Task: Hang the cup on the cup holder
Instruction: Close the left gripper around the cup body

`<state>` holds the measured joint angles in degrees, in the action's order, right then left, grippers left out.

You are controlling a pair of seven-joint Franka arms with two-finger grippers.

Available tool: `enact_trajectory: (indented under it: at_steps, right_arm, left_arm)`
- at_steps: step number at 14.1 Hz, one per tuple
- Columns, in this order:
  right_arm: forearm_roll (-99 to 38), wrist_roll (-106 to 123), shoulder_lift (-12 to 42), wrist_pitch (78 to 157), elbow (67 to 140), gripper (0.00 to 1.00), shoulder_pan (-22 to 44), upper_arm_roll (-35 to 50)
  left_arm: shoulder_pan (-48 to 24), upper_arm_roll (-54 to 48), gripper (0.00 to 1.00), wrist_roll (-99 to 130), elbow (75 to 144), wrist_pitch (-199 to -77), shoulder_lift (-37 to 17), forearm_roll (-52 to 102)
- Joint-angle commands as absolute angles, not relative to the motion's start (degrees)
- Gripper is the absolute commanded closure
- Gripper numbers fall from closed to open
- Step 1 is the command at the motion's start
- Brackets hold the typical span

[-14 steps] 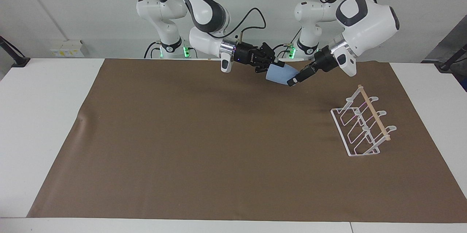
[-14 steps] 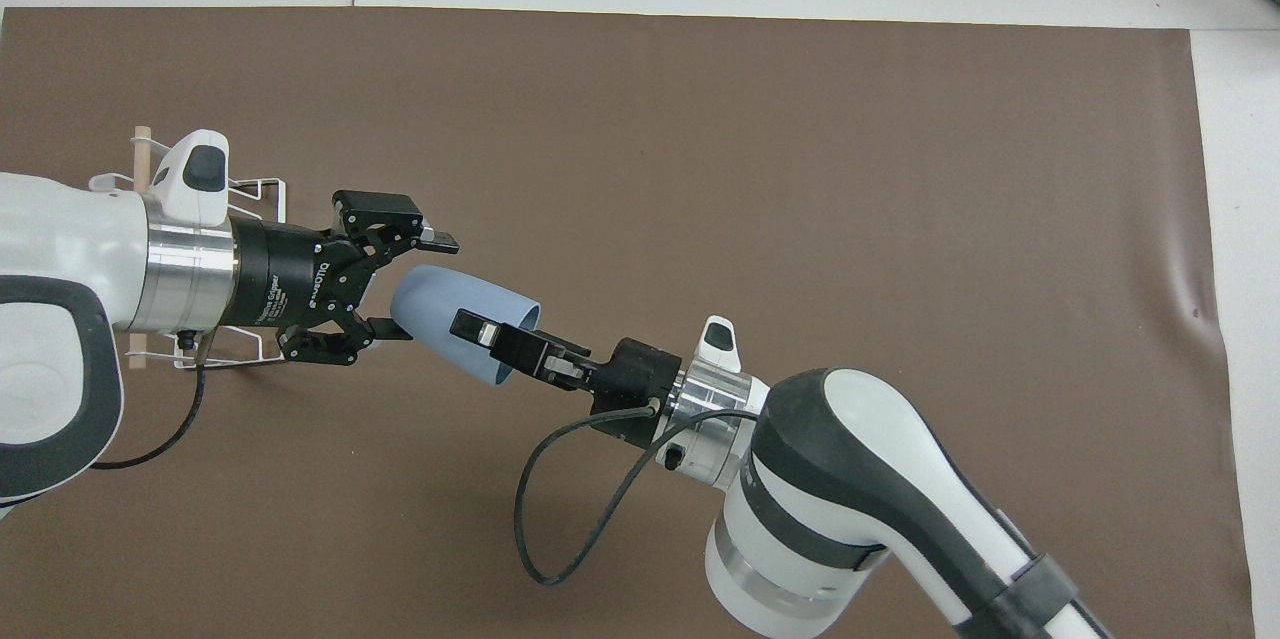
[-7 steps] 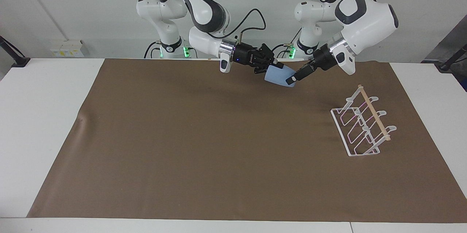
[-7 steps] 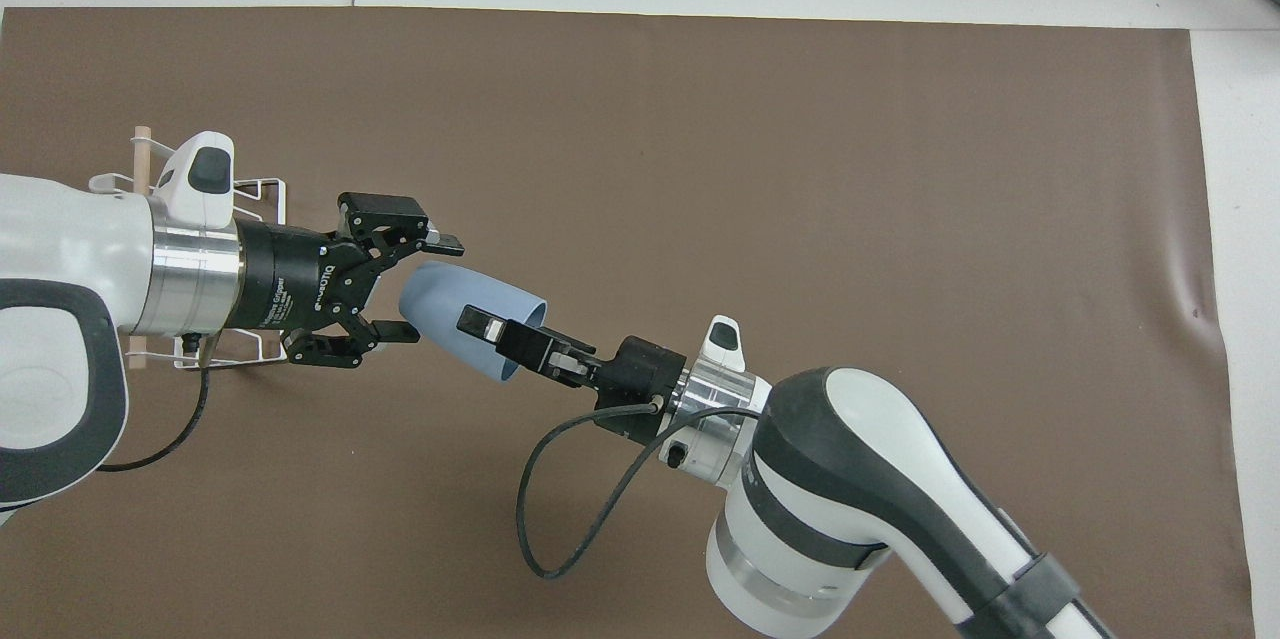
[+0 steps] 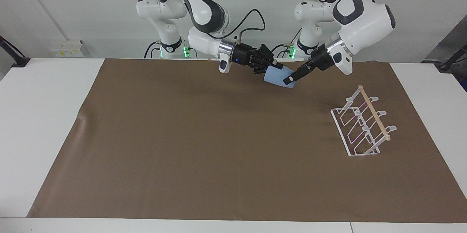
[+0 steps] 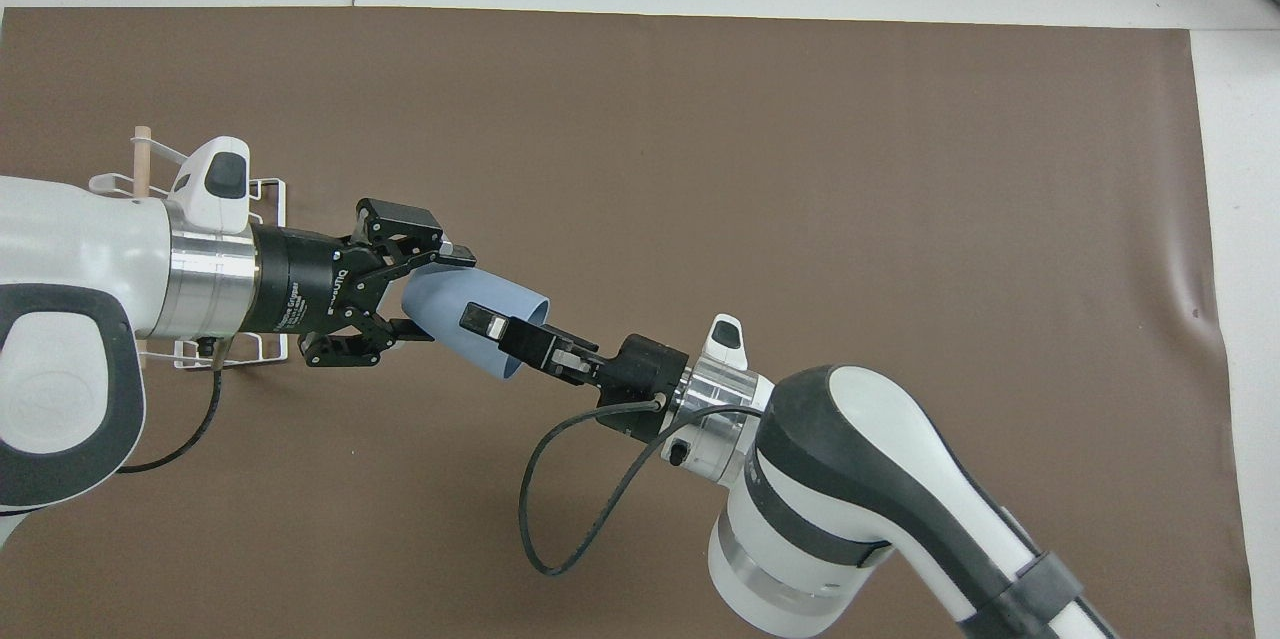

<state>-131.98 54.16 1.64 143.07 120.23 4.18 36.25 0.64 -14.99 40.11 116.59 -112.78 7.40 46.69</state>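
The light blue cup point(image 5: 277, 77) point(image 6: 470, 291) is held on its side in the air over the brown mat. My right gripper point(image 5: 271, 66) point(image 6: 482, 321) is shut on the cup's rim wall, one finger inside and one outside. My left gripper point(image 5: 290, 78) point(image 6: 437, 294) is open, its two fingers straddling the cup's narrow bottom end. The white wire cup holder point(image 5: 361, 123) with its wooden dowel stands empty toward the left arm's end of the table. In the overhead view the holder point(image 6: 265, 189) is mostly hidden under my left arm.
A brown mat point(image 5: 182, 134) covers most of the white table point(image 5: 43, 123). A small wrinkle point(image 5: 81, 119) sits in the mat toward the right arm's end. The right gripper's black cable point(image 6: 540, 509) loops below its wrist.
My left gripper has barely moved, and its open fingers still straddle the cup's bottom end. The right gripper and the cup have shifted only slightly.
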Motion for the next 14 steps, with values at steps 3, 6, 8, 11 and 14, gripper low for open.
enact_trajectory:
  at_steps: [3,6,8,11,14]
  right_arm:
    - [-134.1,55.7,1.3,144.1,120.1,1.00,3.8,36.6]
    - [-134.1,55.7,1.3,144.1,120.1,1.00,3.8,36.5]
    - [-134.1,55.6,1.3,144.1,120.1,1.00,3.8,36.5]
    - [-134.1,55.5,1.3,144.1,120.1,1.00,3.8,36.5]
    - [-134.1,53.6,1.4,144.7,120.0,0.64,3.8,36.5]
  left_arm:
    - [-0.8,-14.7,1.00,41.7,118.7,-114.3,9.3,47.5]
    - [-0.4,-14.7,1.00,41.7,118.7,-113.9,9.3,47.5]
    - [-0.4,-14.7,1.00,41.8,118.7,-114.2,9.3,47.5]
    - [0.0,-14.6,1.00,41.8,118.7,-113.9,9.3,47.5]
    - [0.8,-14.5,1.00,41.8,118.7,-113.8,9.2,47.5]
